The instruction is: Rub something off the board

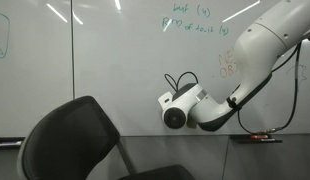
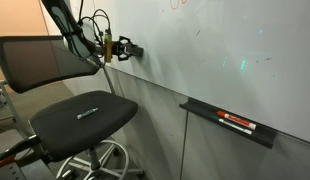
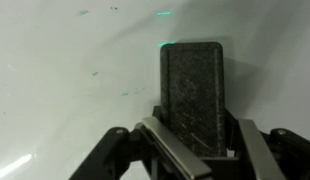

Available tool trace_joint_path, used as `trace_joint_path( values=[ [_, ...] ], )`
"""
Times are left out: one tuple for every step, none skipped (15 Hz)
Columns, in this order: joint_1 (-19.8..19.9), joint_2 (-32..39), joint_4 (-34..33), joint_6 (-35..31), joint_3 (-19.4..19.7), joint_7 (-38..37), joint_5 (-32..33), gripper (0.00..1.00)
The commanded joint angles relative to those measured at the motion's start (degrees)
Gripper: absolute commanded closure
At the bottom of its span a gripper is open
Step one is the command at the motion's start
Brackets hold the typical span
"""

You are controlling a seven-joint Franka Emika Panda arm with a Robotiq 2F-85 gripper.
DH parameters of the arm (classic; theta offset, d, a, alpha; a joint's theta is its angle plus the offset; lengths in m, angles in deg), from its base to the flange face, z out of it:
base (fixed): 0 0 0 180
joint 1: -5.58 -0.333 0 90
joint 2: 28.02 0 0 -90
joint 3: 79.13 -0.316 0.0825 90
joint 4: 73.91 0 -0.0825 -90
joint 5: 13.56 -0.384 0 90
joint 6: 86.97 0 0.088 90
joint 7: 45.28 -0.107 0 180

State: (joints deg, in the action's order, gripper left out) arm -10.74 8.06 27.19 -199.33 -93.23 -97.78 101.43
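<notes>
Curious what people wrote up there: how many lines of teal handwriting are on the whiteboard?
2. The upper line runs near the picture's top edge; the lower line lies just beneath it. More may be cut off out of frame.

In an exterior view, a black mesh-backed swivel office chair [image 2: 83, 118] on a chrome star base [image 2: 103, 160] stands close to a plain grey wall panel [image 2: 195, 155]; a narrow black ledge [image 2: 200, 110] above it holds red and green markers [image 2: 238, 124]
</notes>
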Motion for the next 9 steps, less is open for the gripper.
trace_joint_path(
  values=[
    [3.8,-6.94,5.87,-7.03,-0.87,1.1,-3.81,0.69],
    [4.76,-8.79,7.86,-8.9,-0.88,1.42,-6.19,0.69],
    [5.87,-10.74,10.04,-11.03,-0.91,1.8,-9.16,0.69],
    [7.03,-12.94,12.75,-13.18,-0.84,2.4,-12.67,0.69],
    [7.89,-14.62,14.98,-14.96,-0.69,3.24,-16.19,0.69],
    [8.69,-16.56,17.82,-16.65,-0.47,4.22,-19.85,0.69],
    [9.22,-17.88,20.05,-17.96,-0.22,5.51,-23.4,0.69],
    [9.37,-18.57,22.2,-18.6,0.12,6.42,-26.24,0.69],
    [9.44,-19.02,23.96,-19.06,0.27,7.86,-29.49,0.69]
  ],
)
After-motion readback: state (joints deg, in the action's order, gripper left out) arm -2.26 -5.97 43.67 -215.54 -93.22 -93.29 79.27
